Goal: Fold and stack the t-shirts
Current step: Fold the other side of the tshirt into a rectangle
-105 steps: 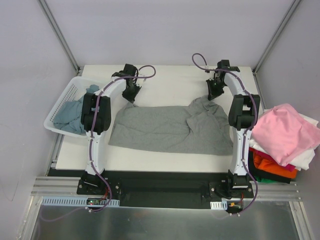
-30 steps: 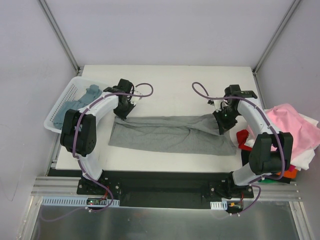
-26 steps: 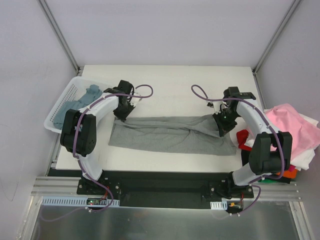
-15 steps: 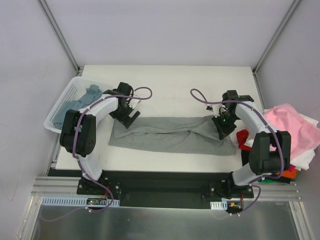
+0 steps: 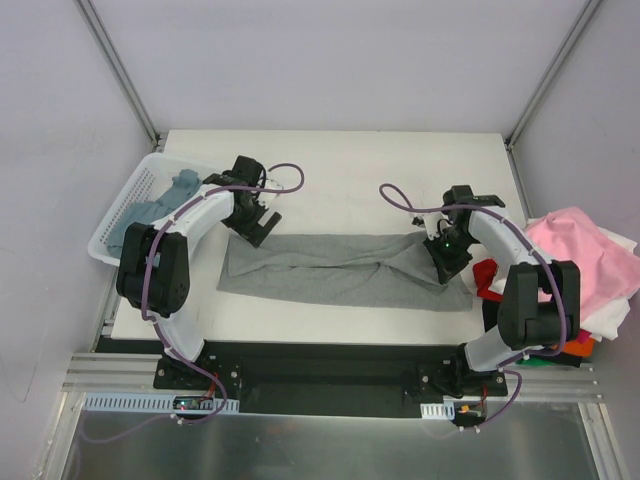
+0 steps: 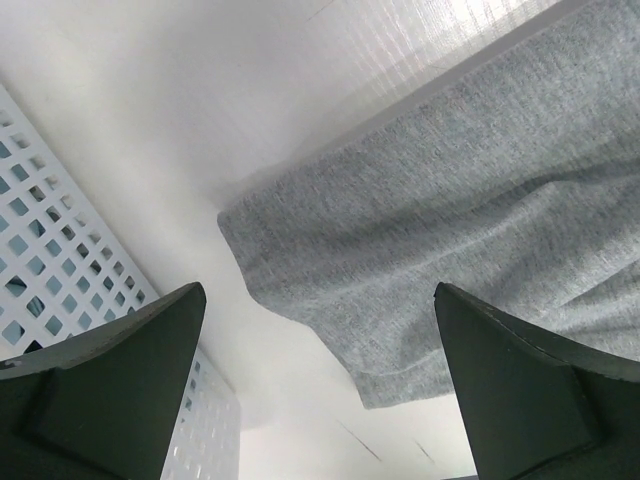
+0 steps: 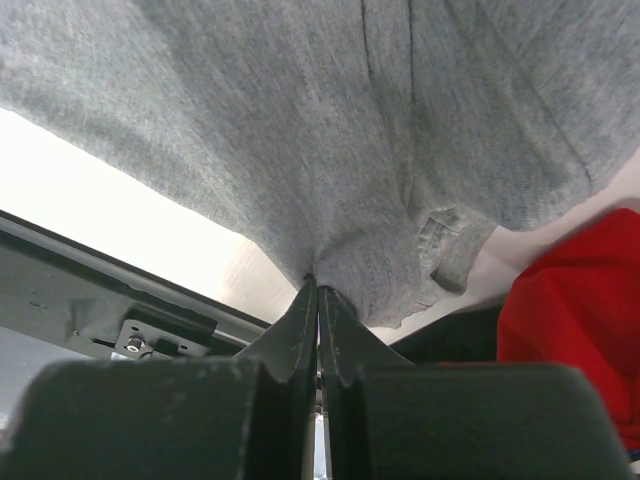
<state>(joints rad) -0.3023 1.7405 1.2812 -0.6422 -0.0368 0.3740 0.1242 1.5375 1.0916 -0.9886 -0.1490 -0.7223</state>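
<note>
A heather-grey t-shirt (image 5: 335,268) lies folded into a long band across the middle of the table. My left gripper (image 5: 258,226) hovers open just above its left upper corner, and the wrist view shows that loose corner (image 6: 400,270) flat on the table between the spread jaws. My right gripper (image 5: 447,258) is shut on the shirt's right end, the cloth (image 7: 330,180) bunching up into the pinched fingertips. A blue-teal tee (image 5: 150,215) sits in the basket. Pink (image 5: 580,260), white, orange and red (image 5: 487,276) tees are piled off the right edge.
A white slatted basket (image 5: 118,215) stands at the table's left edge, close to my left arm; its wall (image 6: 50,270) shows in the left wrist view. The pile of shirts at the right overhangs the table beside my right arm. Metal frame posts rise at the back corners.
My left gripper has opened and let go of the shirt's left corner, then lifted slightly away. The right gripper stayed shut on the right end and moved toward the table's front edge and up a little.
</note>
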